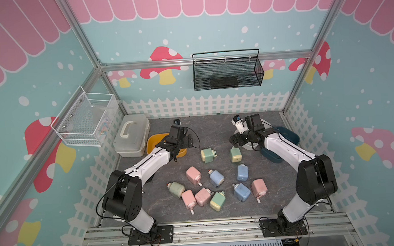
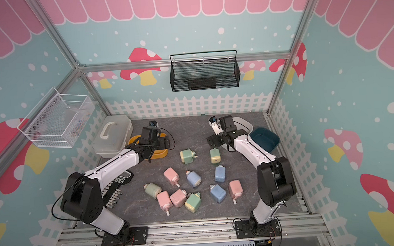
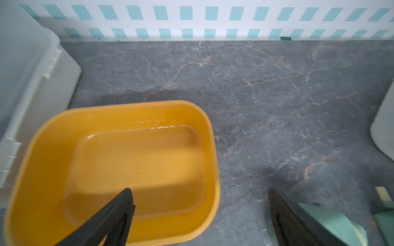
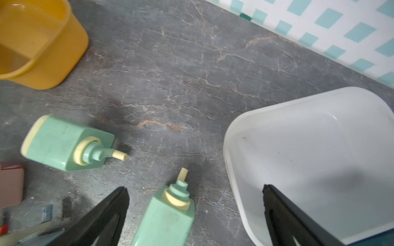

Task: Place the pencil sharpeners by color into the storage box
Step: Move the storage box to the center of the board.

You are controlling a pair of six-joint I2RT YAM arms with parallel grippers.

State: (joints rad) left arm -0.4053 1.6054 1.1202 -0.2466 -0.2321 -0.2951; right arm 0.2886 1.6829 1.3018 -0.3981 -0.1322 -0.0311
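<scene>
Eleven pencil sharpeners (image 1: 216,177) loose on the middle of the tabletop (image 1: 215,131), pink, blue and green. Near the far left corner, a yellow bin (image 3: 53,149) with nothing inside, beside a shut clear box (image 1: 132,138). Near the far right corner, a white bin (image 4: 319,138), bare too, beside a dark blue bin (image 1: 289,135). Over the yellow rim, the left gripper (image 3: 199,190), jaws spread wide, holding nothing. Above a green sharpener (image 4: 168,219), the right gripper (image 4: 195,187), jaws spread too, not pinching it.

pink, blue, green sharpeners (image 1: 193,175), orange tub (image 3: 138,161), perhaps teal tub (image 2: 265,139), marbled tabletop (image 1: 215,131)
</scene>
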